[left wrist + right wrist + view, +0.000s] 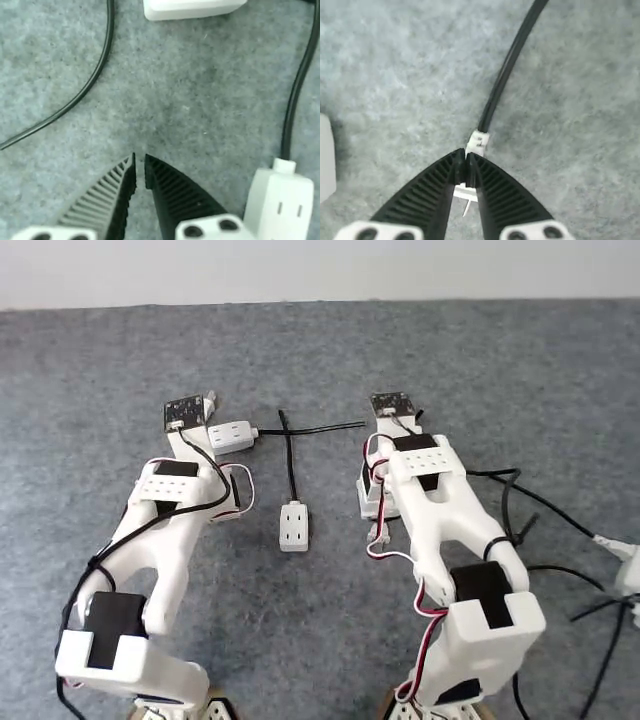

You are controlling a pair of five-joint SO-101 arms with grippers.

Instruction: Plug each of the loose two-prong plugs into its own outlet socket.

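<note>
Unheld on the table at frame centre, the plug (478, 141) lies under your closed, empty right gripper (466, 160); left gripper (140, 164) closed, empty.

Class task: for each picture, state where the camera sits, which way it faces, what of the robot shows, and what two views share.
High view: fixed above the bases, looking down over the table; left arm and right arm show.
Left wrist view: on that wrist, facing the table; left pincer, by an outlet block.
Right wrist view: likewise; right pincer, shut and empty, over a plug.
Shared: high and right wrist views both show the plug's black cord.
</note>
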